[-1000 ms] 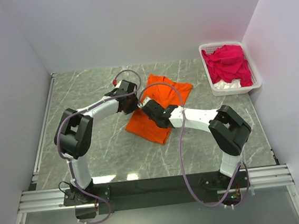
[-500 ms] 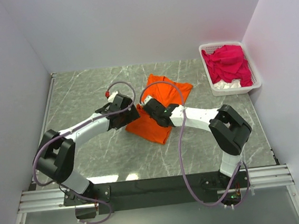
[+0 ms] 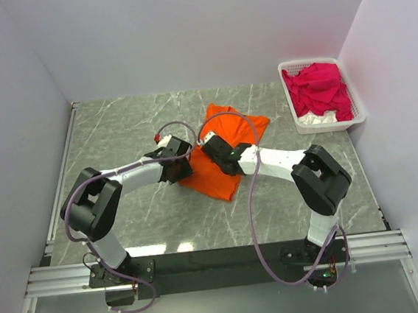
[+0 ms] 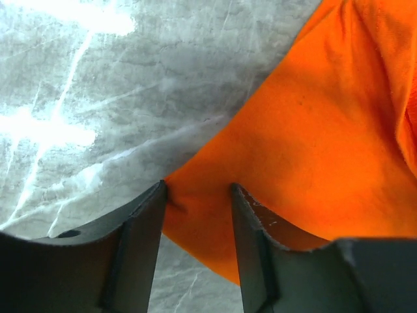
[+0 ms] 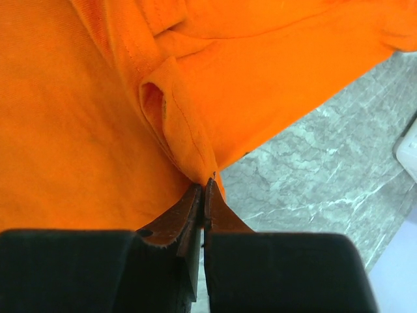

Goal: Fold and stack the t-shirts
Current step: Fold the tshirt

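Observation:
A bright orange t-shirt (image 3: 213, 180) lies partly folded on the marble table, mid-centre. My left gripper (image 3: 183, 168) is at its near-left edge. In the left wrist view its jaws (image 4: 199, 189) are open and straddle the shirt's corner (image 4: 313, 130), low over the table. My right gripper (image 3: 206, 146) sits on the shirt's middle. In the right wrist view it (image 5: 205, 184) is shut on a pinched fold of the orange cloth (image 5: 65, 130). Magenta-pink t-shirts (image 3: 319, 87) lie heaped in the basket.
A white slotted basket (image 3: 332, 127) stands at the back right by the wall, with some white cloth (image 3: 316, 119) under the pink shirts. Grey walls close in the table on the left, back and right. The table's marble (image 3: 117, 128) shows around the shirt.
My left arm has swung from the shirt's back-left to its near-left edge, its elbow pulled in. My right gripper has shifted slightly back, still gripping the cloth.

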Robot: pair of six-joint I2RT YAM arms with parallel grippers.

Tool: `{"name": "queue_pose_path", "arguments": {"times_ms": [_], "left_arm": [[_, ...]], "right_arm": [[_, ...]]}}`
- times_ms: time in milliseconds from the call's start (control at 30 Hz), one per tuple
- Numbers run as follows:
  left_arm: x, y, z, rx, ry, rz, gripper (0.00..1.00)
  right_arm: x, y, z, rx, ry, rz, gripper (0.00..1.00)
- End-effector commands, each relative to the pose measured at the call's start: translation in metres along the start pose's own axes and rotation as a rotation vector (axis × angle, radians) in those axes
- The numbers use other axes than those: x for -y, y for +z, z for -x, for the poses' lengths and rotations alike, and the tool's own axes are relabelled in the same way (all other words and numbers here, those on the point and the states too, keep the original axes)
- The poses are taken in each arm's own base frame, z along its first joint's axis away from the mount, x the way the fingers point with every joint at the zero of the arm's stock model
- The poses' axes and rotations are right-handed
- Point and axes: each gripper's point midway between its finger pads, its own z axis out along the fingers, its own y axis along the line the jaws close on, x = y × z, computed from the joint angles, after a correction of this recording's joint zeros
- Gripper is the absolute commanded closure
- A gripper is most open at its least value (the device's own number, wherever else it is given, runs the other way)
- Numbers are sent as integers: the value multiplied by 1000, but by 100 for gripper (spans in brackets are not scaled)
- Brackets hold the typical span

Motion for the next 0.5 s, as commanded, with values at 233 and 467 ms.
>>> {"name": "queue_pose_path", "arguments": {"times_ms": [233,467], "left_arm": [[-11,10,-26,-50,20,42,47],[-9,5,-30,-58,25,46,44]], "right_arm": [[42,28,-6,-80,137,-187,89],[78,5,1,-38,327,-264,64]]}}
